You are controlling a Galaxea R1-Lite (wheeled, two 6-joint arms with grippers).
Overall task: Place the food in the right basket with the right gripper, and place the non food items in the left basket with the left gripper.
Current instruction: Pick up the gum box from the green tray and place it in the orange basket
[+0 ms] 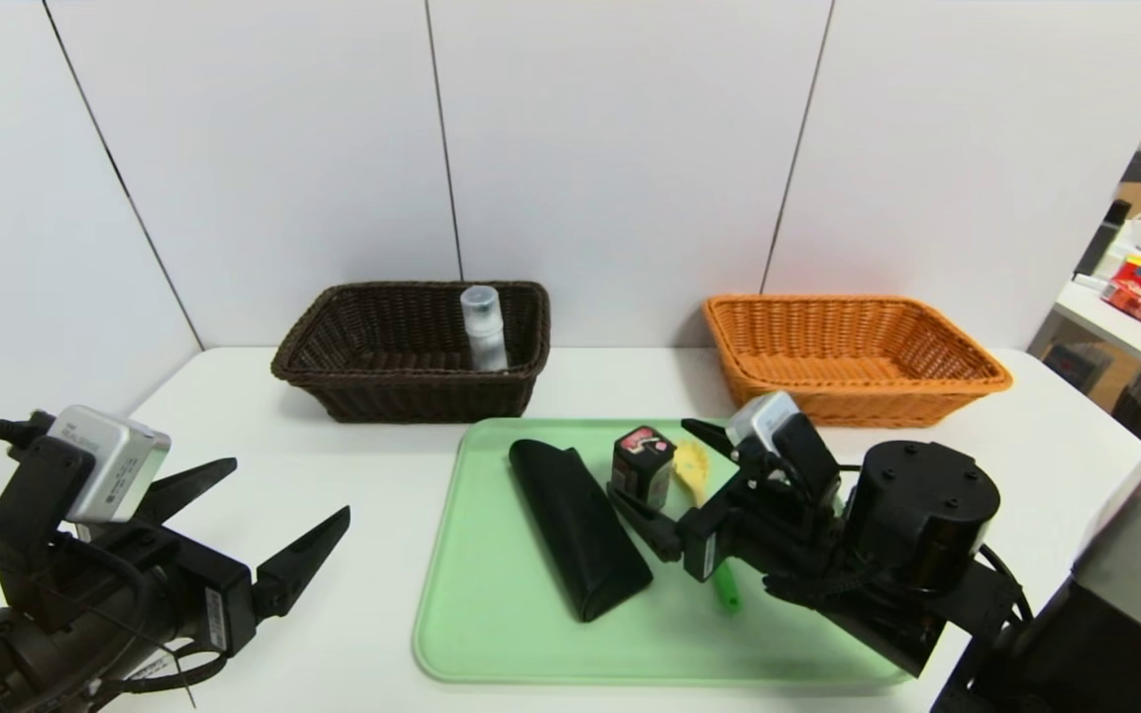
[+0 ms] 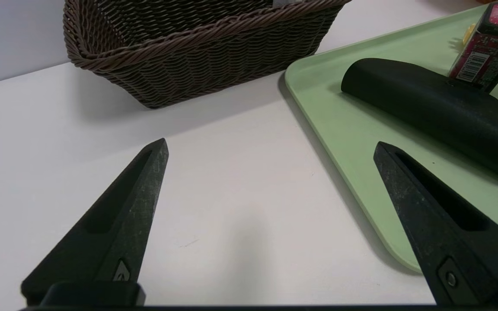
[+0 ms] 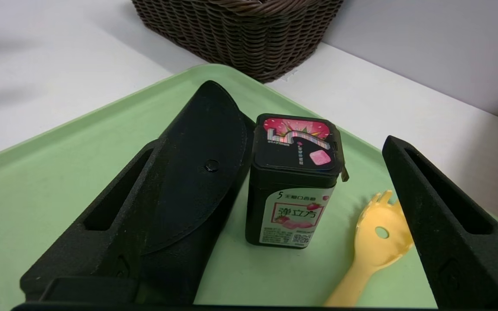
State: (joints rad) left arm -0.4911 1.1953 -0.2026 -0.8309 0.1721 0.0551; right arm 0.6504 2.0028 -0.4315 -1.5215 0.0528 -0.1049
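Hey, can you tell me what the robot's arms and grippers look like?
Both are mostly black. The left gripper and right gripper have tapering, pointed fingers with long recesses. Each wrist carries a silver-grey camera; the left one has lettering. Black cables run by the left wrist, and a small white label sits beside its fingers. The right arm also has a silver-grey section.

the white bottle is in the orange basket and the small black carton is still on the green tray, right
Not quite: the white bottle is in the dark brown basket, as the head view shows. The small black carton is indeed on the green tray.
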